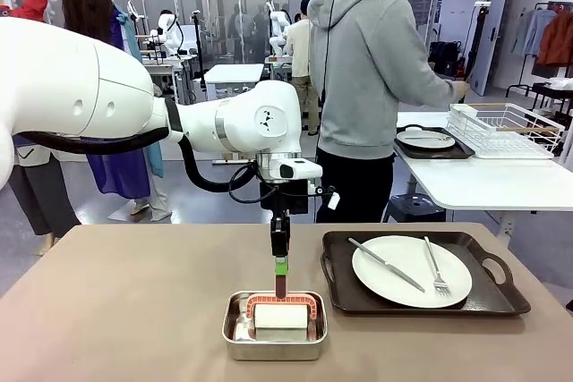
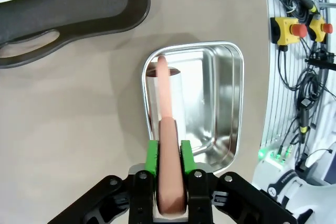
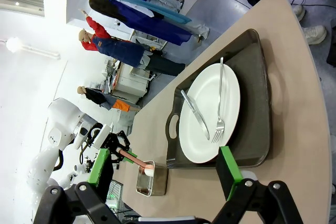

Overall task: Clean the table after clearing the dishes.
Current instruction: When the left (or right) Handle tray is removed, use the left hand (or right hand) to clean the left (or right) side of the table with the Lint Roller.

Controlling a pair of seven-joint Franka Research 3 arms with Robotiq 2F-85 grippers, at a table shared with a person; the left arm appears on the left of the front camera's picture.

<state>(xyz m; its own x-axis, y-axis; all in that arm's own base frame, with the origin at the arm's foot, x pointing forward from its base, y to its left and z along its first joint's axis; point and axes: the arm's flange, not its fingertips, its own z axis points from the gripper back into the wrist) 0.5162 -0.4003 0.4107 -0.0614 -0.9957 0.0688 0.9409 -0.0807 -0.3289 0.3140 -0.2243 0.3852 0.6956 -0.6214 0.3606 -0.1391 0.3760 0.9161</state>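
On the brown table (image 1: 134, 301), a white plate (image 1: 411, 271) with a knife and fork lies on a dark handled tray (image 1: 491, 297) at the right. A second plate (image 1: 425, 139) on its tray sits on the white side table. My left gripper (image 1: 281, 285) points straight down over a steel tin (image 1: 274, 339) and is shut on the straight pinkish handle (image 1: 282, 298) of a white cleaning roller in the tin. In the left wrist view its green fingers (image 2: 152, 156) clamp that handle (image 2: 164, 93). My right gripper (image 3: 164, 171) stands open above the table, near the tray (image 3: 257, 72).
A person in a grey hoodie stands at the far side, turned toward the white table (image 1: 483, 181), which carries a wire rack (image 1: 506, 129). The tin sits close to the table's near edge. Other people stand further back.
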